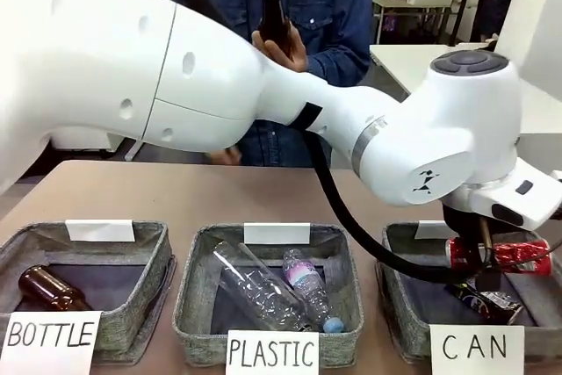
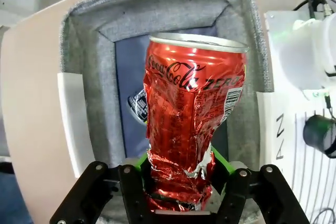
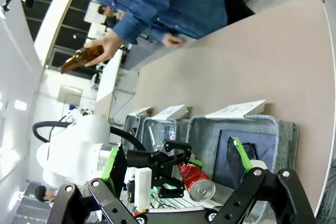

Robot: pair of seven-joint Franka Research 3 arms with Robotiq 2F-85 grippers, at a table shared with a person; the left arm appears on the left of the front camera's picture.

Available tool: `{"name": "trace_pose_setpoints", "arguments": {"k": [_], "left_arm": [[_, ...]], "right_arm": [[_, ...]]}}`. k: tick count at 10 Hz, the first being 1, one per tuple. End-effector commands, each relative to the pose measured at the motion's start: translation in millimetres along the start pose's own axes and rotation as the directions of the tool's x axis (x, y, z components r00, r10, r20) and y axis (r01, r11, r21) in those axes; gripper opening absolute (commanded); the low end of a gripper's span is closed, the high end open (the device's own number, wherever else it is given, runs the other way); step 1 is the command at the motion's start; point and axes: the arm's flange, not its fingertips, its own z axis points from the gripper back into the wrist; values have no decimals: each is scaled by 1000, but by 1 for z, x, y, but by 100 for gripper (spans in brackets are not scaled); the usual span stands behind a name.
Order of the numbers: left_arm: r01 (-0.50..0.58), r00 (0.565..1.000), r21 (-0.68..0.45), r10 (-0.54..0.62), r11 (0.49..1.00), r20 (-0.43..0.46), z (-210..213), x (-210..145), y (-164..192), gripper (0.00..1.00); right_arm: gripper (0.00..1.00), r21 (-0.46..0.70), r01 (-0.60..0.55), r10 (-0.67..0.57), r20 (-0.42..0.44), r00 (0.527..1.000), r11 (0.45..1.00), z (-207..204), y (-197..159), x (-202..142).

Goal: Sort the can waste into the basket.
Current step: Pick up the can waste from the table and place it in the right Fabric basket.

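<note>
Left wrist view: left gripper [image 2: 178,182] clenched on crushed red metal can [image 2: 191,124], held over grey felt basket [image 2: 89,40] for dropping.
Black can [image 2: 137,106]: 9 o'clock of red can, inside.
Right gripper [image 3: 178,174]: released, idle.

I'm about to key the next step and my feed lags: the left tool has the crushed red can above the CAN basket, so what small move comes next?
Probably open the left tool and let go. Its pads are shut on the crushed red can, which hangs directly over the dark inside of the CAN basket, where the black can already lies. Lowering slightly first may soften the drop.
</note>
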Motion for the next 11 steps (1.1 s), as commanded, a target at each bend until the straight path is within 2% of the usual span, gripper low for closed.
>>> {"name": "trace_pose_setpoints", "arguments": {"k": [1, 2, 3, 4, 5, 11], "left_arm": [[-18, 1000, 22, 18, 1000, -15, 2, 12, -7, 37], [-17, 1000, 24, 17, 1000, -18, 2, 12, -6, 37], [-14, 1000, 18, 14, 1000, -16, 2, 11, -5, 81], [-6, 1000, 23, 6, 1000, -18, 2, 11, -4, 94], [-2, 1000, 29, 2, 1000, -13, 3, 12, -5, 100], [-7, 1000, 23, 6, 1000, 7, 7, 12, -9, 100]], "right_arm": [[100, -7, 14, -14, 5, 1000, 1000, 1, 1, 4], [100, -7, 14, -14, 5, 1000, 1000, 1, 1, 4], [100, -7, 14, -14, 5, 1000, 1000, 1, 1, 4], [100, -7, 14, -14, 5, 1000, 1000, 1, 1, 4], [100, -7, 14, -14, 5, 1000, 1000, 1, 1, 4], [100, -7, 14, -14, 5, 1000, 1000, 1, 1, 4]]}}
